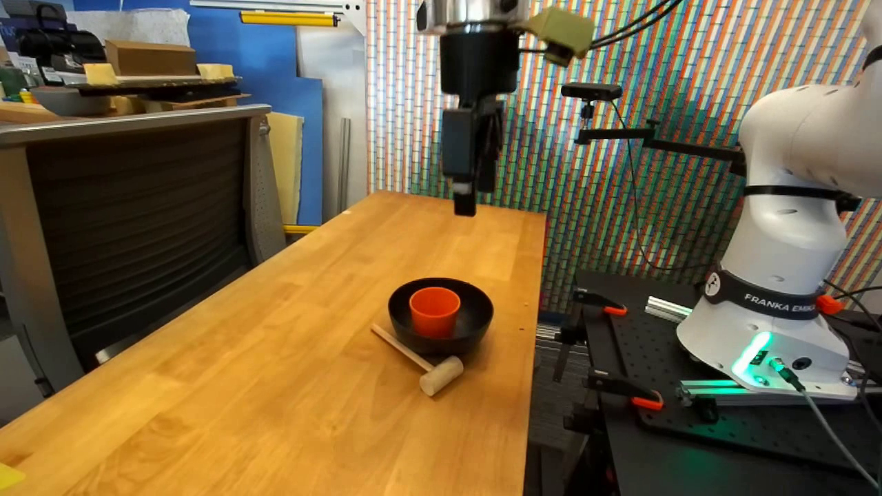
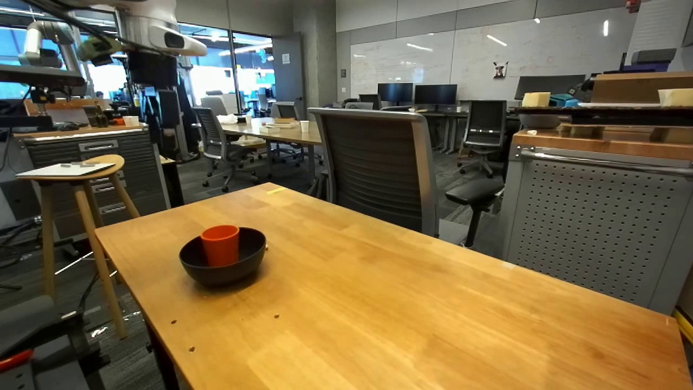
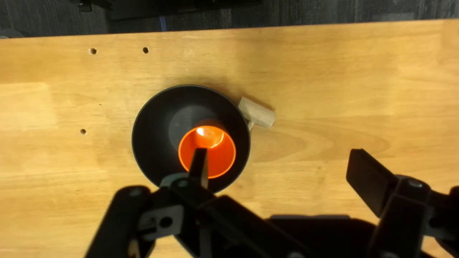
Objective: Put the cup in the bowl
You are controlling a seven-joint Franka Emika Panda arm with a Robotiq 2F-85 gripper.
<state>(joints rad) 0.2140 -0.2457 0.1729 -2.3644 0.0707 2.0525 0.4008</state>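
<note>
The orange-red cup stands upright inside the black bowl; the cup shows in both exterior views (image 1: pixel 435 318) (image 2: pixel 222 249) and in the wrist view (image 3: pixel 222 157). The bowl (image 1: pixel 477 313) rests on the wooden table, and it also shows in an exterior view (image 2: pixel 216 277) and in the wrist view (image 3: pixel 152 123). My gripper (image 3: pixel 279 154) is open, with its fingers wide apart and nothing between them. In an exterior view the gripper (image 1: pixel 470 196) hangs well above the table, apart from the cup and bowl. In the wrist view its left finger covers part of the cup.
A small wooden mallet (image 1: pixel 441 376) lies on the table (image 1: pixel 275 386) against the bowl's side; its head also shows in the wrist view (image 3: pixel 256 112). A dark office chair (image 2: pixel 373 168) stands at the table's long edge. A wooden stool (image 2: pixel 103 168) stands beyond the table's end.
</note>
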